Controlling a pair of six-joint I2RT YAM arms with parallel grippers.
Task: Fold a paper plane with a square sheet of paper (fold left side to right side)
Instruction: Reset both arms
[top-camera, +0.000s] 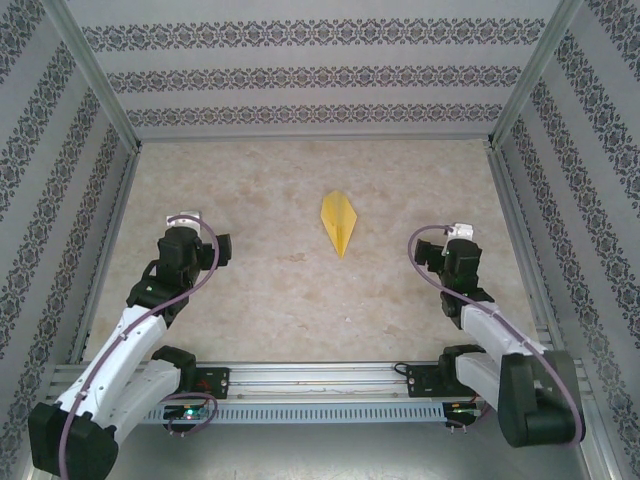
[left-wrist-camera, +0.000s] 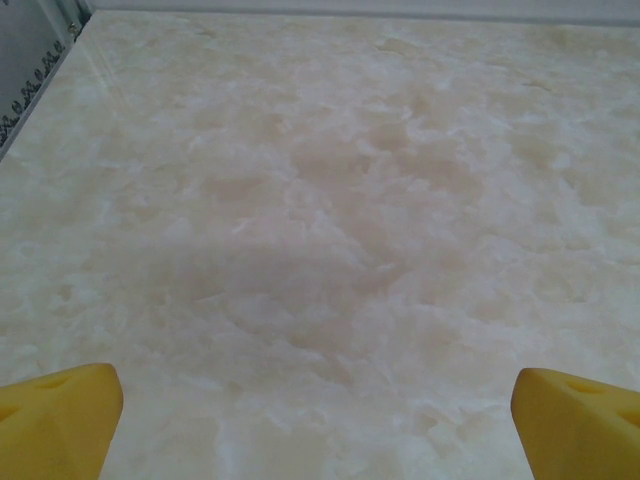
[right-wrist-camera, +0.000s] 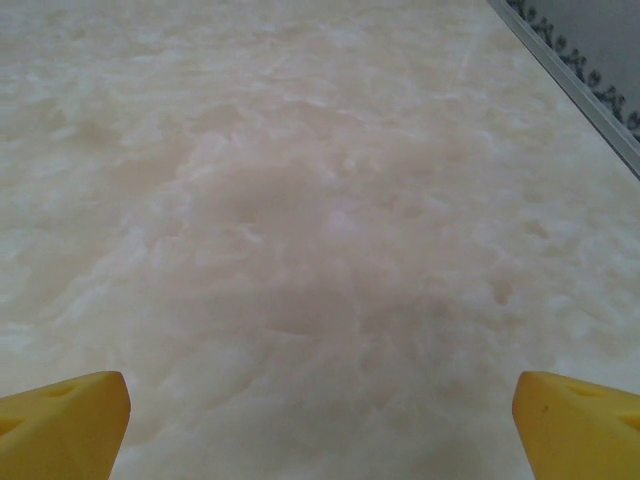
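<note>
- Top external view: paper plane (top-camera: 339, 220) lies flat near the middle of the tabletop (top-camera: 270, 290), a slim yellow dart with its long point toward the arm bases. It sits between the two arms and well apart from both.
- Left arm (top-camera: 150, 320) and right arm (top-camera: 480, 320) reach forward over the left and right sides of the table. Left jaws released and spread wide, holding nothing; right jaws the same.
- Judgement: folding looks finished or nearly so, so the step in hand is probably standing clear.
- To do it well: keep both jaws off the paper and make no low sweep across the middle, since thin paper should shift easily.
- If a last crease is wanted, pin one wing from above and press along the centre line, not sideways.
- Left wrist view: yellow fingertips (left-wrist-camera: 60, 415) cut off by the lower edge, with bare marbled tabletop between them.
- Right wrist view: fingertips (right-wrist-camera: 575, 415) likewise cut off.
- Hard to make out: the centre crease, and whether the wings lie flat or have sprung up. The plane is too small from above.
</note>
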